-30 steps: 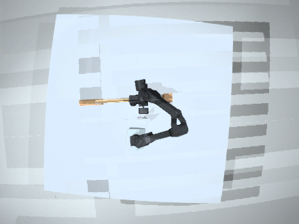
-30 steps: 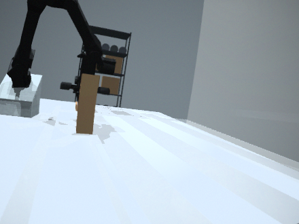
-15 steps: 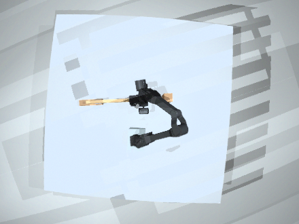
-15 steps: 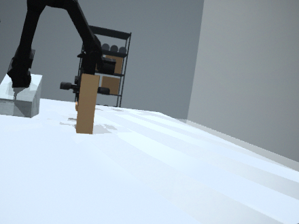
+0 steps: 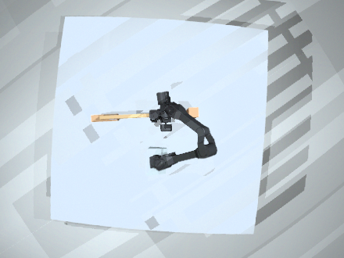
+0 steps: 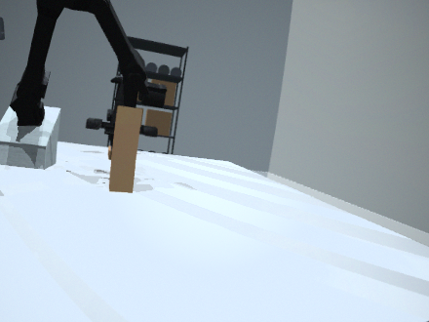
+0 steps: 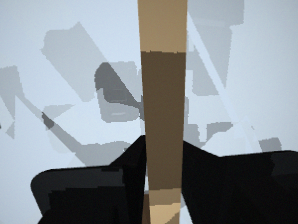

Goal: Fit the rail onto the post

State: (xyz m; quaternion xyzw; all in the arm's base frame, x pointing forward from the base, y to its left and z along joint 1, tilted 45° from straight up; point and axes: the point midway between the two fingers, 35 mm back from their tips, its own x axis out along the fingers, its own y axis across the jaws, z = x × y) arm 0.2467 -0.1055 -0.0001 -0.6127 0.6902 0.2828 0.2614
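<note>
The long wooden rail (image 5: 133, 116) (image 7: 164, 100) runs from the low footboard block (image 5: 93, 118) at the left to under the arm. My gripper (image 5: 164, 116) (image 7: 155, 138) is shut on the rail, with one black finger on each side of it in the wrist view. The short wooden post (image 5: 193, 112) (image 6: 127, 151) stands upright to the right of the gripper in the top view; in the exterior view it hides part of the gripper. The pegs, the holes and the rail's near end are hidden, so I cannot tell whether rail and post touch or whether the rail is level.
The arm's elbow (image 5: 207, 150) bends out to the right, and a link passes over the area beside the post. The arm's base (image 5: 159, 162) stands on a pale translucent block (image 6: 24, 153). A dark shelf (image 6: 161, 48) is in the background.
</note>
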